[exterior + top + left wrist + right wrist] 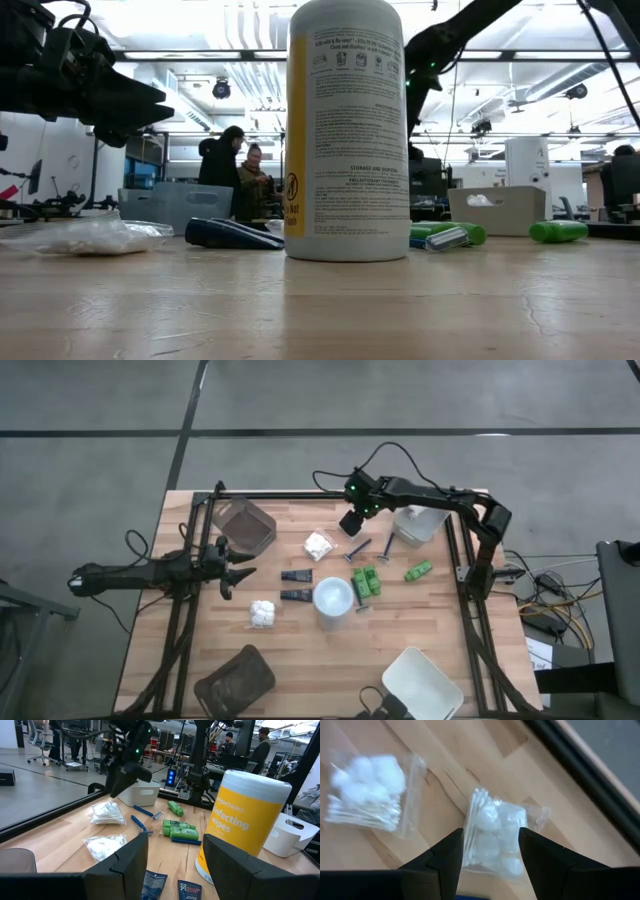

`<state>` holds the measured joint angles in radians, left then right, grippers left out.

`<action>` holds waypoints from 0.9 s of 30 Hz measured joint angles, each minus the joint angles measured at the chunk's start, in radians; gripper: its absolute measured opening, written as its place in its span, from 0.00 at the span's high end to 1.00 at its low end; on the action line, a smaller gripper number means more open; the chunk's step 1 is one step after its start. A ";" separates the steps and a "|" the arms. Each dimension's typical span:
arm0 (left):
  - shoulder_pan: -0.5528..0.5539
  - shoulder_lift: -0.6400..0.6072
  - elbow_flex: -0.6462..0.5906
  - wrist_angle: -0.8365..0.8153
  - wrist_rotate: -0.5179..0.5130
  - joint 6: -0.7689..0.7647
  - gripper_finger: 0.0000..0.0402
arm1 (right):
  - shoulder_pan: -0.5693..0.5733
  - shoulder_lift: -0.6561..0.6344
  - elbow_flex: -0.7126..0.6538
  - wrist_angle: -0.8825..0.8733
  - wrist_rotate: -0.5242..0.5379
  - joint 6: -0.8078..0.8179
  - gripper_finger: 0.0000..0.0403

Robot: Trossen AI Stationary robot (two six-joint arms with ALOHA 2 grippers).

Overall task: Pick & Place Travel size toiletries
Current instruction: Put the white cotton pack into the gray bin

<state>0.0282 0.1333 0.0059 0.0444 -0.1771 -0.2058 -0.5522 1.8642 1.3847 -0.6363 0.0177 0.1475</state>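
Low view: wooden table [320,310] (people [235,170] behind).

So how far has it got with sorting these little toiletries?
Hardly started, by the look of it. The white packets, green pieces, dark tubes, razors and yellow bottle all lie on the table, except one white packet in the light bin. The right gripper hovers open over a white packet. The left gripper waits open by the table's left side. Everything else remains to be placed.
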 joint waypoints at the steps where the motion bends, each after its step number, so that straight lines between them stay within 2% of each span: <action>1: 0.000 0.000 0.000 0.000 0.000 0.000 0.51 | 0.000 0.002 -0.004 -0.003 0.000 -0.002 0.56; 8: 0.000 0.000 0.000 0.000 0.000 0.000 0.51 | -0.001 0.003 -0.032 -0.003 0.008 -0.052 0.61; 18: 0.000 0.000 0.000 0.000 0.000 0.000 0.51 | -0.001 0.003 -0.110 0.061 0.009 -0.011 0.66; 27: 0.000 0.000 0.000 0.000 0.000 0.000 0.51 | -0.012 0.003 -0.157 0.166 0.011 0.002 0.65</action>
<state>0.0282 0.1335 0.0059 0.0444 -0.1772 -0.2058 -0.5644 1.8671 1.2276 -0.4704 0.0291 0.1497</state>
